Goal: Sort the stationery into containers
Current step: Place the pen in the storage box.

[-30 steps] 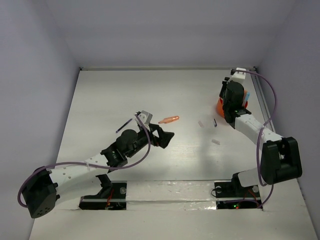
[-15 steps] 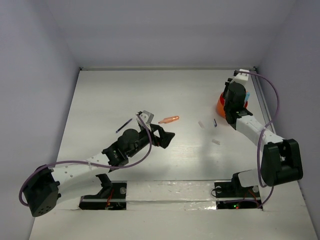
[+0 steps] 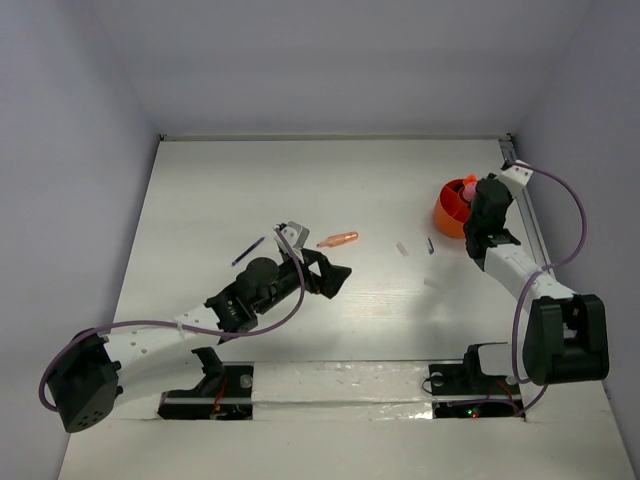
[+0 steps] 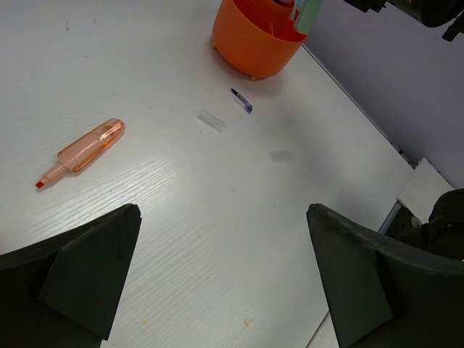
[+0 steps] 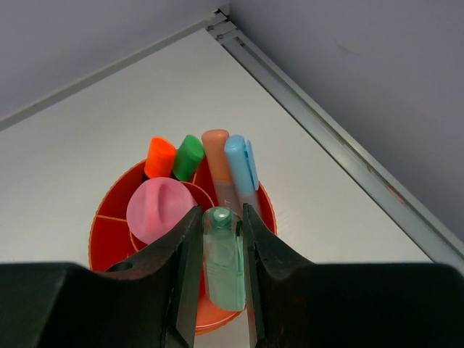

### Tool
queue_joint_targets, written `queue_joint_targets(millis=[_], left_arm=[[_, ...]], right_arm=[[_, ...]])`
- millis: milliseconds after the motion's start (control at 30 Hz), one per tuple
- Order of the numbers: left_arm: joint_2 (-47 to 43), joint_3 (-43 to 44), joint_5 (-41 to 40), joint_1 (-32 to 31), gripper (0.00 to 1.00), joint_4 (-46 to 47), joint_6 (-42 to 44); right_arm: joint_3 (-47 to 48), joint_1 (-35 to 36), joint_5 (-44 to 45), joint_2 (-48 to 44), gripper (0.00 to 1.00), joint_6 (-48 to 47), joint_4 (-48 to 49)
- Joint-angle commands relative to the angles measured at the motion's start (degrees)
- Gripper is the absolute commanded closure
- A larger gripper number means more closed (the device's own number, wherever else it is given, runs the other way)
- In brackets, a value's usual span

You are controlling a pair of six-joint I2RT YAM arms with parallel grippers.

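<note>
The round orange holder point(image 3: 449, 215) stands at the far right, also in the left wrist view point(image 4: 254, 40) and the right wrist view point(image 5: 109, 232). It holds several markers and a pink piece point(image 5: 161, 210). My right gripper point(image 5: 221, 225) is shut on a translucent green highlighter point(image 5: 223, 261), held over the holder's near rim. My left gripper point(image 4: 221, 217) is open and empty above the table's middle. An orange highlighter point(image 3: 338, 239) lies ahead of it, also in the left wrist view point(image 4: 83, 151).
A small dark blue pen piece point(image 3: 429, 245) and clear bits point(image 3: 401, 248) lie left of the holder. A thin dark pen point(image 3: 248, 251) lies left of my left gripper. The metal rail point(image 5: 326, 130) and the right wall run close to the right of the holder.
My right arm has swung right, off the top of the holder, which now shows in the top view. My left arm has barely moved.
</note>
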Motion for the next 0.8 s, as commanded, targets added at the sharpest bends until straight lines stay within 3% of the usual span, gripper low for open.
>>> queue_joint_targets(millis=[0, 367, 567, 767], left_arm=[[-0.58, 1.99, 0.63, 0.10, 0.01, 3.78, -0.39], [-0.75, 1.99, 0.28, 0.10, 0.01, 3.69, -0.31], [-0.66, 2.08, 0.37, 0.10, 0.01, 3.78, -0.39], [-0.84, 1.99, 0.37, 0.10, 0.01, 3.87, -0.57]], right_arm=[[-0.18, -0.06, 3.65, -0.01, 1.00, 3.65, 2.78], [-0.80, -0.67, 3.39, 2.63, 0.99, 7.34, 4.73], [-1.32, -0.67, 2.60, 1.57, 0.67, 8.58, 2.62], [-0.27, -0.67, 0.76, -0.27, 0.48, 8.75, 0.16]])
